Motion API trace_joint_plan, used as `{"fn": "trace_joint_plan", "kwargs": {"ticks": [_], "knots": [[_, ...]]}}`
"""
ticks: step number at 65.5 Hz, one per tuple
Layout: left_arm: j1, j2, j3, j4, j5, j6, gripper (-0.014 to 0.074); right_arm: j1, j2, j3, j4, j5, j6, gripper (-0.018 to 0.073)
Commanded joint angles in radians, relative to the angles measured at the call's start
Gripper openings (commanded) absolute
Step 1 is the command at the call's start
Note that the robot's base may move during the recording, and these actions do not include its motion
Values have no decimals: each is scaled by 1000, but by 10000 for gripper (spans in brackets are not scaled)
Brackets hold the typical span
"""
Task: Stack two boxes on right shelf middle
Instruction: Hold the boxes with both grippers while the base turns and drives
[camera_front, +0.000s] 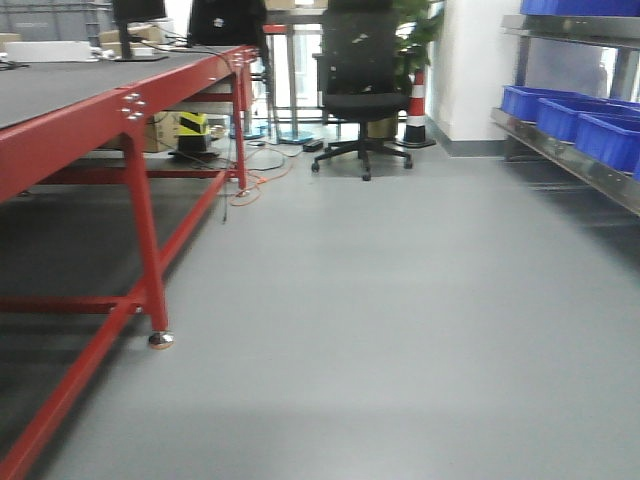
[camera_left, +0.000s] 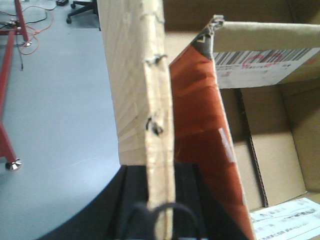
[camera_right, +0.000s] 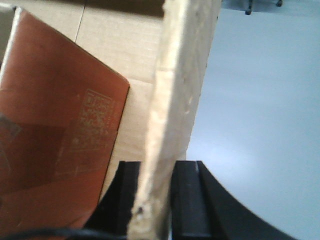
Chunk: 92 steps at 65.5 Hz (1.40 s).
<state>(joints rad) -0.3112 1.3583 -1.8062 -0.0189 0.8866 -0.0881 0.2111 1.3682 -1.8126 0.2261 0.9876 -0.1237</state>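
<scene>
Left fingers (camera_left: 134, 200) are closed on the upright side wall of an open cardboard box (camera_left: 132, 75), with the frayed wall edge pinched between them. Right fingers (camera_right: 186, 200) are clamped in the same way on another wall of the box, seen edge-on in the right wrist view. Inside the box, a reddish-brown pack (camera_left: 200, 130) is seen just beside the gripped wall, and a barcode label (camera_left: 260, 57) is stuck on an inner flap. Only one box can be made out. Grey floor (camera_front: 380, 320) is seen beyond both gripped walls, so the box is held over the floor, not on the shelf (camera_front: 600, 183). That steel shelf is seen at the right edge of the front view, loaded with blue bins (camera_front: 560, 115). A red-framed surface (camera_front: 60, 85) is seen on the left, with a black office chair (camera_front: 362, 70) and a striped cone (camera_front: 415, 105) at the far end.
</scene>
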Motion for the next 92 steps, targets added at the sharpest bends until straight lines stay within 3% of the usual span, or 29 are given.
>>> {"fn": "trace_joint_plan", "kwargs": {"ticks": [1,92], "knots": [[4,-13,-12,26,-68,7,-111,-6,-12,-12,-30,-38,-16,-152],[4,-13,-12,26,-68,7,-111,-6,-12,-12,-30,-38,-16,-152]]}}
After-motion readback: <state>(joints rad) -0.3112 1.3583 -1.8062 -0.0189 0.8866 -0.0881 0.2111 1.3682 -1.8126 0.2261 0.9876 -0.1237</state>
